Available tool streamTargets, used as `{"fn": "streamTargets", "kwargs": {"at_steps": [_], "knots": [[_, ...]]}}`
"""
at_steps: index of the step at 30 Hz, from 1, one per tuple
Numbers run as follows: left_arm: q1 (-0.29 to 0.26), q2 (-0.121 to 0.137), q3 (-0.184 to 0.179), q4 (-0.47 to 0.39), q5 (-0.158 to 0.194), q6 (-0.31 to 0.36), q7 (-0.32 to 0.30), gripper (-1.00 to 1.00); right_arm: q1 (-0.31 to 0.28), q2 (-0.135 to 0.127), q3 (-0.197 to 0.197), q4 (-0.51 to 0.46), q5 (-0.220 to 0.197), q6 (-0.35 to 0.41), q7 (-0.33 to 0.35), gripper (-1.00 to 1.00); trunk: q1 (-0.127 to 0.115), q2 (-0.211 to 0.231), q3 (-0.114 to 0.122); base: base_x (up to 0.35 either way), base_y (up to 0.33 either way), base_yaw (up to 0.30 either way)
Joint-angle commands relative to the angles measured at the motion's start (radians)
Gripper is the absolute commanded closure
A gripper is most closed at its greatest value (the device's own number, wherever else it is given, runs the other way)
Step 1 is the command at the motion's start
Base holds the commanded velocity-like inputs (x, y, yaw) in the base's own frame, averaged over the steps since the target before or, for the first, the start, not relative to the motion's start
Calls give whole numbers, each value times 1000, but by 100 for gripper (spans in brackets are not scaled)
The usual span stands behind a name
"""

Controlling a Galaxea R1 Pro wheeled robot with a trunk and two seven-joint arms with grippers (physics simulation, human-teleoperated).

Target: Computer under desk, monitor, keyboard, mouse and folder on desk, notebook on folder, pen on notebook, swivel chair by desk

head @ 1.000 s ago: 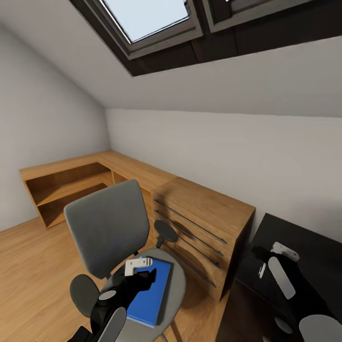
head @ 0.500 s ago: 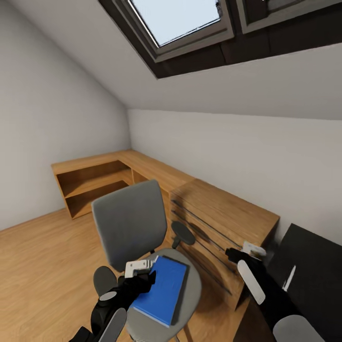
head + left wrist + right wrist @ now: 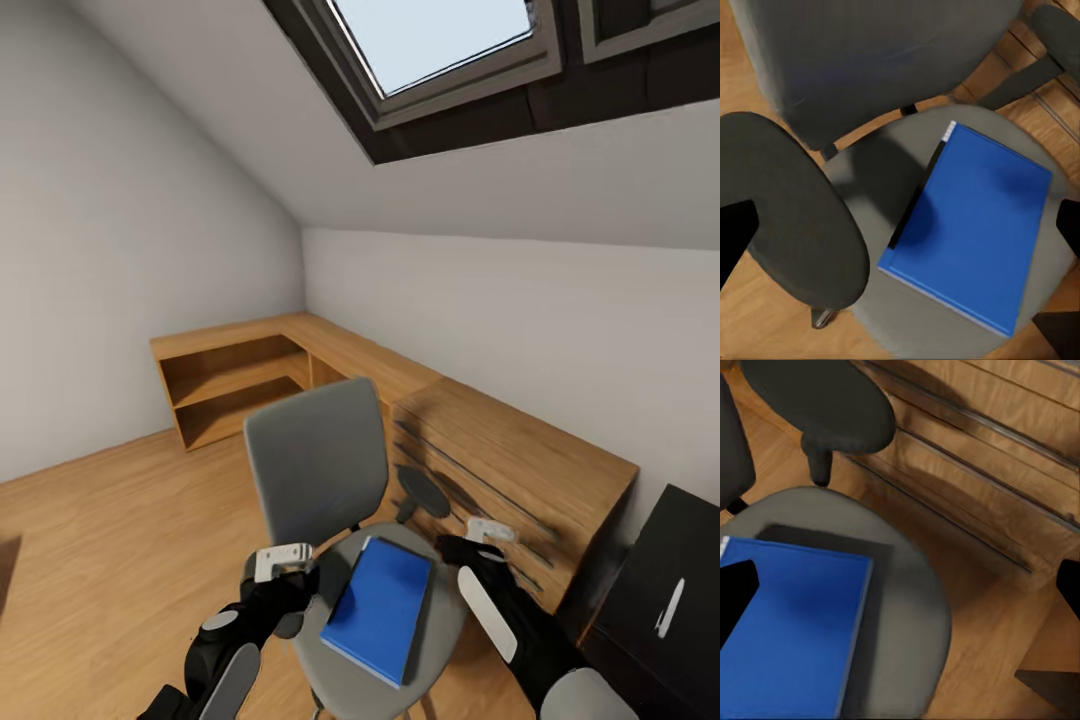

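Note:
The grey swivel chair (image 3: 318,460) stands in the middle of the head view, with the blue folder (image 3: 380,605) lying flat on its seat (image 3: 440,625). My left gripper (image 3: 285,570) hangs open beside the seat's left edge, near the dark armrest (image 3: 787,225). In the left wrist view the folder (image 3: 975,232) covers only the right part of the round seat. Open too, my right gripper (image 3: 478,535) hovers at the seat's right edge, between the folder (image 3: 787,637) and the dresser. At the lower right, a corner of the black desk (image 3: 690,540) carries the white pen (image 3: 668,608).
A light wooden dresser (image 3: 520,460) with drawers stands just behind the chair's right armrest (image 3: 425,492). Low wooden shelving (image 3: 235,375) runs along the far walls. Open wooden floor (image 3: 110,530) lies to the left. A skylight (image 3: 440,35) sits in the sloped ceiling.
The whole view has swung left, so chair, dresser and desk sit further right. The right gripper left the desk corner for the seat's right edge; the left gripper came off the folder.

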Motion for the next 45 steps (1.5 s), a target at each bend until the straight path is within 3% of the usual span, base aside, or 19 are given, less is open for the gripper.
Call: {"fn": "streamTargets", "kwargs": {"at_steps": [1, 5, 6, 13, 14, 21, 24, 25, 27, 31, 37, 45], "knots": [[-1, 2, -1, -2, 11, 1, 10, -100, -1, -1, 20, -2, -6, 3, -9, -100, 0, -1, -1, 0, 322, 7], [-1, 3, 4, -3, 11, -1, 10, -100, 0, 0, 75, -4, -7, -14, -9, -100, 0, -1, -1, 0, 329, 2], [-1, 3, 57, -4, 17, -1, 10, -100, 0, 0, 89, -5, -8, -30, -9, -100, 0, -1, -1, 0, 304, 0], [-1, 4, 199, -6, 97, 0, 6, -100, 0, 0, 93, -6, -9, -36, -8, -100, 0, -1, -1, 14, 175, 0], [-1, 4, 236, -10, 109, -1, 5, -100, 0, 0, 95, -6, -9, -37, -8, -100, 0, -1, -1, 92, 88, 0], [-1, 3, 252, -10, 111, -1, 3, -100, 0, -4, 97, -1, -5, -36, 3, -100, 0, -1, -1, 122, 19, 0], [-1, 1, 262, -11, 111, -2, 7, -100, 0, -4, 125, 16, -4, -37, 35, -100, 0, -1, -1, 21, 0, 0], [-1, -1, 272, -12, 112, -2, 8, -100, 0, -5, 159, 31, -1, -38, 75, -100, 4, -8, -4, 9, 0, 0], [-1, -1, 278, -12, 112, -3, 9, -100, 0, -6, 185, 41, 1, -49, 112, -100, 12, -22, -11, 6, 0, 0], [-1, -2, 289, -13, 112, -4, 10, -100, 0, -7, 204, 48, 2, -94, 143, -100, 27, -50, -23, 2, 0, 0], [-1, -2, 329, -19, 112, -4, 11, -100, 0, -5, 213, 50, 2, -157, 148, -100, 50, -92, -42, 0, 0, 27], [-1, -2, 331, -19, 112, -4, 11, -100, 0, -4, 215, 50, 3, -162, 149, -100, 81, -148, -67, 0, 0, 235]]}}
